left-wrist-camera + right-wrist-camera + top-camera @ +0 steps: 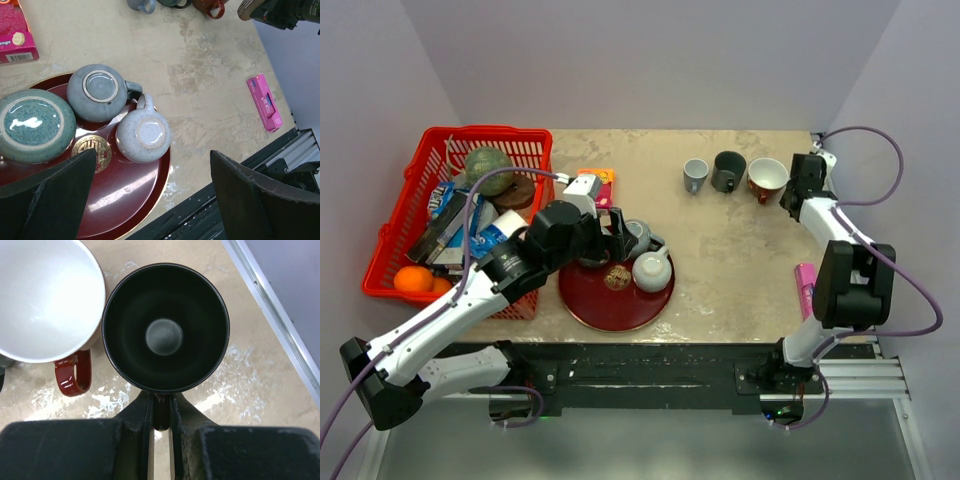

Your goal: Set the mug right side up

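In the right wrist view a black mug (165, 327) stands mouth up, its inside showing. My right gripper (161, 412) is shut on its handle. In the top view the right gripper (804, 181) is at the back right of the table and hides that mug. My left gripper (152, 167) is open and empty, above a red tray (125, 200). On the tray, upside down, are a grey-blue mug (98, 92), a pale speckled mug (143, 134) and a green bowl (32, 125). In the top view the left gripper (620, 240) hovers over the tray (595, 305).
A red mug with a white inside (42, 297) stands upright right beside the black mug. A dark mug (728, 170) and a small grey mug (695, 175) stand left of it. A pink packet (805, 288) lies at the right. A red basket (430, 215) of groceries is at the left.
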`<state>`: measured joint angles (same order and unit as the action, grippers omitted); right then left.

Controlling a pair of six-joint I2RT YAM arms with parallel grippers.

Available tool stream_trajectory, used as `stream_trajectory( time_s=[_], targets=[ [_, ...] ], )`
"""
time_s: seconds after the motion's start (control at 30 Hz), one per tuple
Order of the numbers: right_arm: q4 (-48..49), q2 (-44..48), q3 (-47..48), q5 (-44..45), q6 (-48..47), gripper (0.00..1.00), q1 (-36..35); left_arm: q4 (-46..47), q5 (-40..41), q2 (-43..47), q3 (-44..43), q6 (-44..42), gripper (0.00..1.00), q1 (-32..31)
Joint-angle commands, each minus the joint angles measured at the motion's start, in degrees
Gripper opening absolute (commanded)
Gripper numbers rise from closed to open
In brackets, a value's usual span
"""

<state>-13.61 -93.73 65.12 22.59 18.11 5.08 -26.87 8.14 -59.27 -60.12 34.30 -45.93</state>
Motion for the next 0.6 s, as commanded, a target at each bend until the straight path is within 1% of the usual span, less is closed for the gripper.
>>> stream_trajectory(
  time_s=[0.0, 0.27, 0.43, 0.57],
  targets=[
    [7.19, -3.19, 2.9, -3.6, -3.69, 0.0, 2.03, -0.11, 0.12, -0.94, -1.49, -2.05, 0.99, -0.3],
    [9.73, -8.48, 4.05, -8.44, -4.92, 0.0, 4.06, -2.04, 0.56, -0.68, -1.85, -1.61, 0.99, -0.21],
    [9.65, -11.38, 5.36, -7.48, -4.84, 0.0, 4.32, -3.44, 0.65, -0.68, -1.67, -1.08, 0.99, -0.21],
    [8.16, -13.05, 7.29, -8.35, -3.87, 0.0, 4.85, -4.15, 0.3, -1.12, -1.76, -0.82, 0.99, -0.21]
  ],
)
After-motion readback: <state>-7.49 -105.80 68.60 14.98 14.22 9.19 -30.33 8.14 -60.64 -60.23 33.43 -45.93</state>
